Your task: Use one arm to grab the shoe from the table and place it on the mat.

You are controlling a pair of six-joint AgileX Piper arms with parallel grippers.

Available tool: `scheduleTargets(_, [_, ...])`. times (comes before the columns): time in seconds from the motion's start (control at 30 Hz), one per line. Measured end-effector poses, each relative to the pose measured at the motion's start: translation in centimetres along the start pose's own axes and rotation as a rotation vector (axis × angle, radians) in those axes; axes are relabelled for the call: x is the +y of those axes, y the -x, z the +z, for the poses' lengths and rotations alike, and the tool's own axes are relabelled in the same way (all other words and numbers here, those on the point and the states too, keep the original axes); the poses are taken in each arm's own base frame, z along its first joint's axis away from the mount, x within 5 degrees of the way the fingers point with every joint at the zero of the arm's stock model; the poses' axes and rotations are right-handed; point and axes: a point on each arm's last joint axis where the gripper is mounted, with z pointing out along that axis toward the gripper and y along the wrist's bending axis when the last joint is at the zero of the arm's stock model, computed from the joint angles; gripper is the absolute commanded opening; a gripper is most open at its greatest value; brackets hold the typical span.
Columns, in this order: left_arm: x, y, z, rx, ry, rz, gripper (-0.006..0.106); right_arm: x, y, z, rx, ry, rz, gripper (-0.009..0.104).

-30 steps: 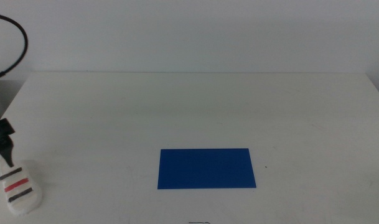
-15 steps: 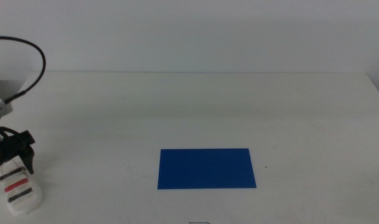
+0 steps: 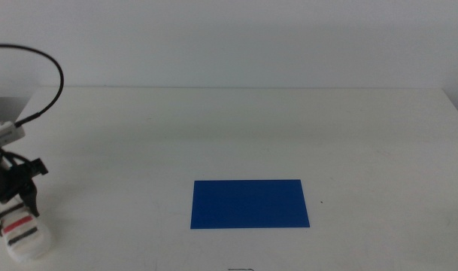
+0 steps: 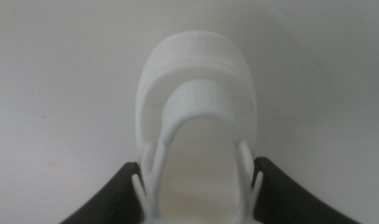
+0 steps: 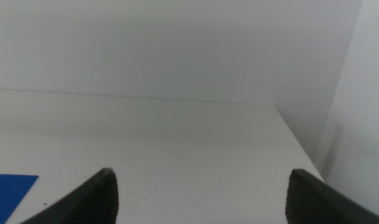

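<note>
Your left claw (image 4: pixel 195 186) straddles the shoe (image 4: pixel 195 118) on the bench (image 3: pixel 236 128), jaws clenched on its sides. The mat (image 3: pixel 250 203) lies well apart. Your right claw (image 5: pixel 201 193) waits, released.

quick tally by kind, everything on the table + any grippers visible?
Shoe: 1, white, at the table's near left corner
Mat: 1, blue, bare
Left gripper: 1, jaws closed on the shoe
Right gripper: 1, open, seen only in its own wrist view
Total: 4, on the white table
</note>
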Motion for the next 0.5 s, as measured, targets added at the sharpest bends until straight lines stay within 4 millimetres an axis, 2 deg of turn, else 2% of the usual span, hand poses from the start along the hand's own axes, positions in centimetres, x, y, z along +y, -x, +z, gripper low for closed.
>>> scheduleTargets(0.1, [-1.8,0.0,-1.4,0.011,-0.003,0.057,0.003,0.0,0.0,0.0,0.000,0.000,0.000,0.094])
scheduleTargets(0.2, [-5.4,-0.6,-3.2,-0.007,-0.021,0.158,0.002,0.0,0.0,0.0,0.000,0.000,0.000,0.094])
scheduleTargets(0.33, [-11.7,-2.5,-5.0,-0.021,-0.047,0.296,0.002,0.0,0.0,0.0,0.000,0.000,0.000,0.094])
scheduleTargets(0.5, [-20.0,-6.0,-5.3,-0.030,-0.050,0.458,0.002,0.0,0.0,0.0,0.000,0.000,0.000,0.094])
